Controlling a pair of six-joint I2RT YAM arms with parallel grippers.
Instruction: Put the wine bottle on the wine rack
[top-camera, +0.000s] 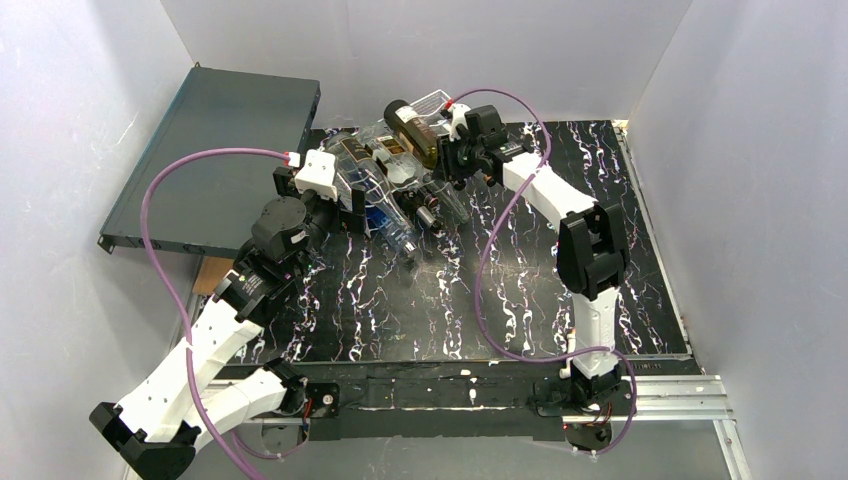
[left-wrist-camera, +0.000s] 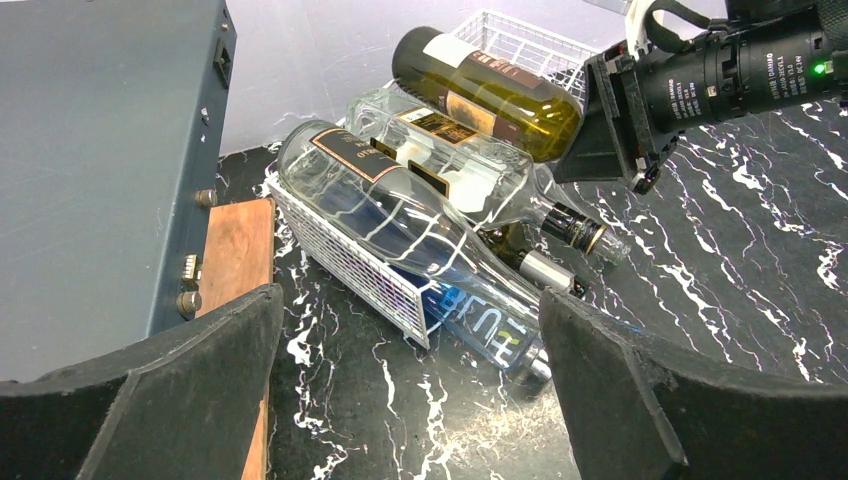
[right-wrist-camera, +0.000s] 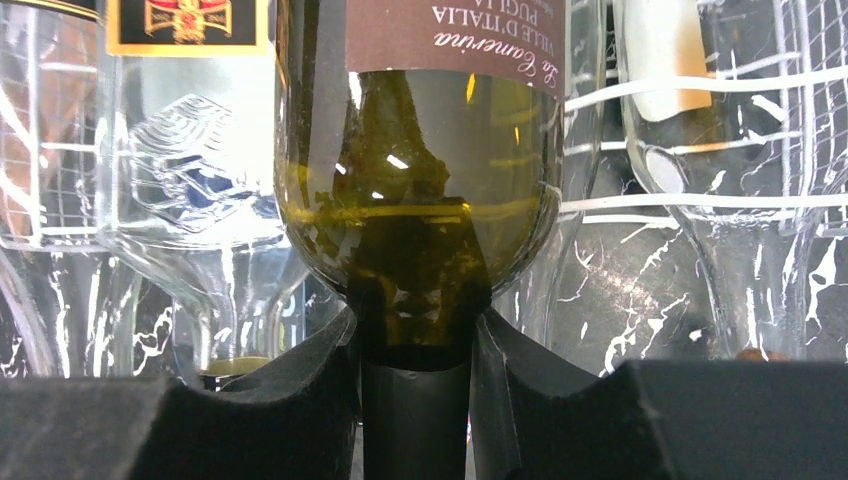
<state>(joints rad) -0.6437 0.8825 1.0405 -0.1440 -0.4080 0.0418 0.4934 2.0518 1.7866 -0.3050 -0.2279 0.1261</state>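
The right claw, padded in black foam, pinched the dark-capsuled neck of the wine bottle, which was smooth olive-green glass with a brown label reading "PUGLIA". That bottle lay tilted at the top of the rack, a white wire grid, over clear bottles with black-and-gold labels. Lower down, a blue bottle bore the word "BLUE". The left claw was spread wide and empty, near the rack, above the black, white-veined marble tabletop.
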